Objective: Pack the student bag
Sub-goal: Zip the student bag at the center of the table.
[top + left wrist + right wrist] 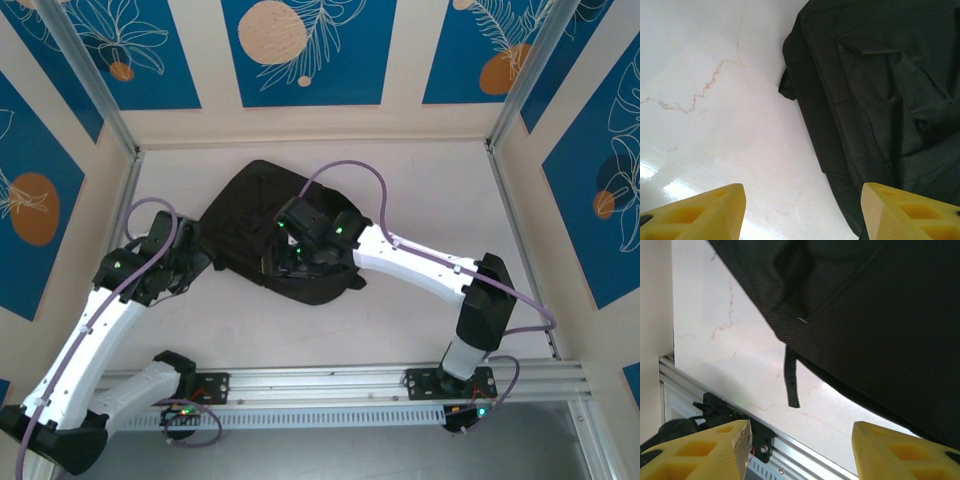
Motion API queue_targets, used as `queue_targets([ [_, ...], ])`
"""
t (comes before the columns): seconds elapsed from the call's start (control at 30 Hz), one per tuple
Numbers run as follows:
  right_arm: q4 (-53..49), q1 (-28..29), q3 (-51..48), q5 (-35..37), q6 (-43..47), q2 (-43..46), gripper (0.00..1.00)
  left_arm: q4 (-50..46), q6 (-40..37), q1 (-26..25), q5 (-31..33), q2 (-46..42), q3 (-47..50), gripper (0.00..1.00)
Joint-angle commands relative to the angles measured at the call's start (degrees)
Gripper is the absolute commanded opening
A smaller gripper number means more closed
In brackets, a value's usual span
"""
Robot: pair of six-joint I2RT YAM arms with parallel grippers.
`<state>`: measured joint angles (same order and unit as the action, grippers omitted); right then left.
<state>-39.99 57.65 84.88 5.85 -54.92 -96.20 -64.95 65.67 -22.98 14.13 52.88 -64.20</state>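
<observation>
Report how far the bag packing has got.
Done: nothing looks packed yet; the student bag lies on the table. In hand: the left gripper at the bag's edge and the right gripper over it, both open and empty. Left: seemingly all of the packing.

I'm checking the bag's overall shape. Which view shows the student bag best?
Top external: the student bag lies there nearly whole, its outline clear, though the right arm covers part. Left wrist gives one side with a pocket; right wrist gives a fabric edge and a dangling strap.
</observation>
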Motion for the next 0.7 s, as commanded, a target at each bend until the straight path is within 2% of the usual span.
queue_targets([
  [0.0, 6.3, 2.2, -3.7, 2.6, -9.0, 1.0, 0.54, -0.7, -0.6, 0.7, -1.0, -0.3, -0.5, 0.62],
  [0.3, 11.5, 4.3, -5.4, 1.1, -13.1, -2.1, 0.55, -0.6, -0.7, 0.7, -2.3, -2.0, 1.7, 0.62],
  [0.67, 8.4, 5.0, -1.6, 2.0, -14.8, -8.0, 0.54, -1.0, -0.3, 0.8, -2.0, -3.4, 2.6, 0.62],
])
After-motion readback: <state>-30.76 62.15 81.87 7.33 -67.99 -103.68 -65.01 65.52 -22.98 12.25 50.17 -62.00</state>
